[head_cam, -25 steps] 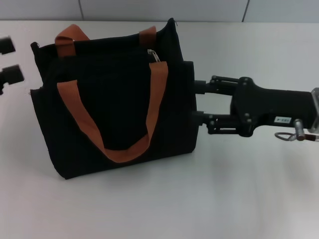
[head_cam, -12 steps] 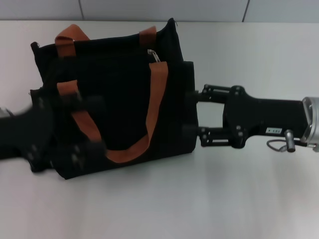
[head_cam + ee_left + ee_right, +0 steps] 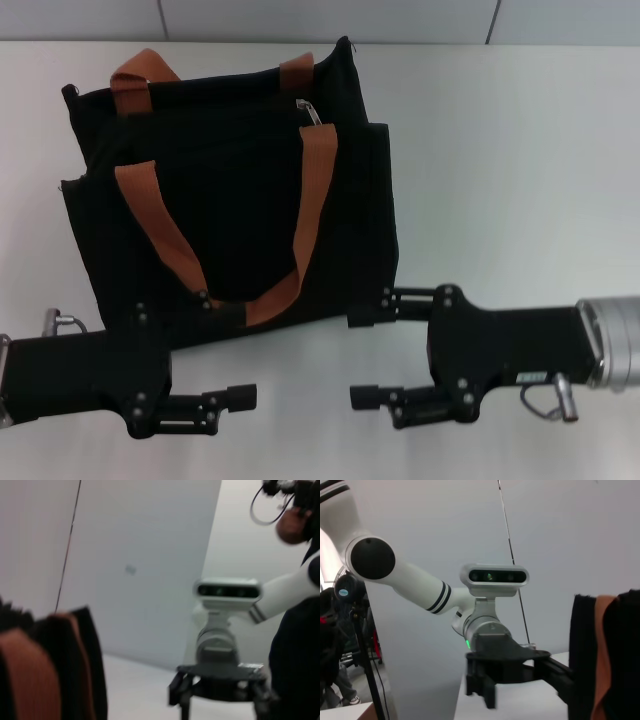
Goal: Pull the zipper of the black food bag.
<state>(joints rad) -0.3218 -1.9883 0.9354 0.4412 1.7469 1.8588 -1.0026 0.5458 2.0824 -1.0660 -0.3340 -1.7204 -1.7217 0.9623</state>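
The black food bag [image 3: 240,190] lies on the white table [image 3: 510,150] with its orange-brown handles [image 3: 160,225] on top. The silver zipper pull [image 3: 311,111] sits near the bag's far edge, by the right strap. My left gripper [image 3: 225,350] is open at the bag's near edge; one finger [image 3: 207,302] overlaps the bag by the handle loop, the other [image 3: 240,396] is over the table. My right gripper [image 3: 363,358] is open, just off the bag's near right corner. Both are far from the zipper. The bag's edge also shows in the left wrist view [image 3: 50,670] and the right wrist view [image 3: 610,655].
The left wrist view shows the right arm's gripper [image 3: 220,685] farther off. The right wrist view shows the left arm's gripper [image 3: 505,670]. A grey wall [image 3: 320,20] runs behind the table.
The right gripper left the bag's right side and moved to the near right corner. The left arm swung in from the far left to the bag's near edge.
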